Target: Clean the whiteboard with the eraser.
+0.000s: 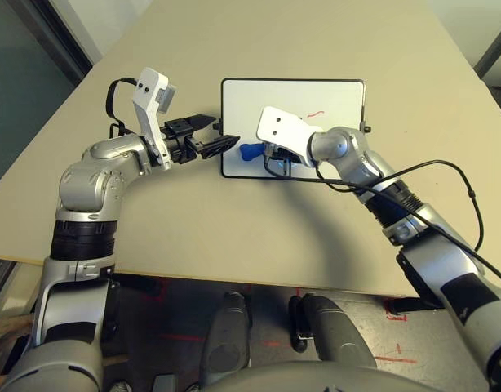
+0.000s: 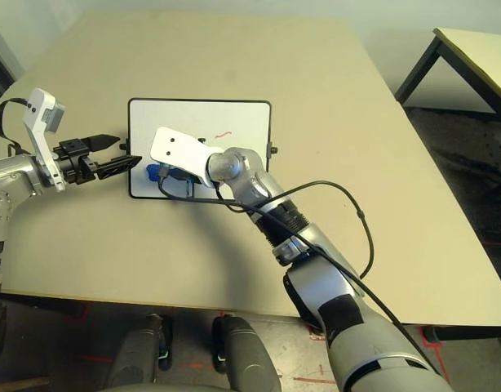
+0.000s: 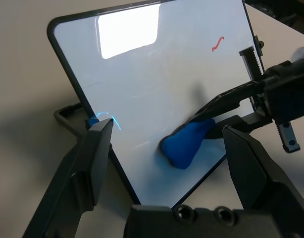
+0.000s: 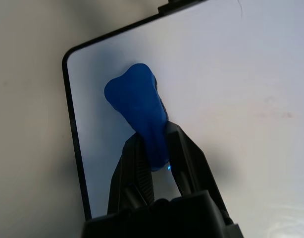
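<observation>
Gripping the eraser (image 4: 137, 106), right end effector (image 4: 154, 148) on the whiteboard (image 4: 231, 89).

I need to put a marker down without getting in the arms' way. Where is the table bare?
Bare table lies beyond the whiteboard, and on the robot's right past its knob. It is crowded at the board's left edge: the open left claw sits there, and the right claw presses the eraser onto the board.
</observation>
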Tool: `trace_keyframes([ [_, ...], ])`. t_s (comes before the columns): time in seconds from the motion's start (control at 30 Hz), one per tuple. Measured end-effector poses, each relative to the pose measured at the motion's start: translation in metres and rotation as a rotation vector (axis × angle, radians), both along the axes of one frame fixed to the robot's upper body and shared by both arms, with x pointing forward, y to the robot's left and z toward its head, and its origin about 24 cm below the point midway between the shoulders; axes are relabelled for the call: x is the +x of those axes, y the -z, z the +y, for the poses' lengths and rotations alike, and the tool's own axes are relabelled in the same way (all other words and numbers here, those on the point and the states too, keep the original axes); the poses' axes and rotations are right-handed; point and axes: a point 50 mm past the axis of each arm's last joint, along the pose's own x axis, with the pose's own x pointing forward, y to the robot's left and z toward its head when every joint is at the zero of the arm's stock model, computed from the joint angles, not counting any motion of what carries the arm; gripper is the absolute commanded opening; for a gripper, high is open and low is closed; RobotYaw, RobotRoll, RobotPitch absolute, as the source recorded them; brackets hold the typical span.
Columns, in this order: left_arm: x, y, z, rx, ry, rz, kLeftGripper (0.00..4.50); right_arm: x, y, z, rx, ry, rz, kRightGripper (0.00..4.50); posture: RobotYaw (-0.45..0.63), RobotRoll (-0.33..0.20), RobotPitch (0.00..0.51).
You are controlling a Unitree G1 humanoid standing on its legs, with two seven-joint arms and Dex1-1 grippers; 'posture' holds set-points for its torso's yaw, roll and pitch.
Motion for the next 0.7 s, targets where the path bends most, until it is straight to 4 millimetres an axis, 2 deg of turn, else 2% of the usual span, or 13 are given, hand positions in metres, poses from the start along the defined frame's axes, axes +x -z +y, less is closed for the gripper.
trace_keyframes([
  [0.23, 0.000, -0.001, -0.001, 0.000, 0.011, 0.001, 4.50, 0.003, -0.006, -0.031, -0.038, 0.056, -0.010, 0.57, -0.03, 0.000, 0.153],
  [0.37, 0.000, -0.001, 0.000, 0.001, 0.018, 0.004, 4.50, 0.004, -0.007, -0.034, -0.039, 0.065, -0.011, 0.57, -0.02, 0.000, 0.154],
  [0.47, 0.000, -0.001, 0.001, 0.005, 0.016, 0.004, 4.50, 0.004, -0.005, -0.028, -0.023, 0.063, -0.001, 0.57, -0.01, 0.000, 0.156],
  [0.7, -0.001, -0.001, 0.001, 0.006, 0.016, 0.005, 4.50, 0.001, 0.006, 0.011, 0.033, 0.014, 0.045, 0.57, 0.01, 0.000, 0.162],
])
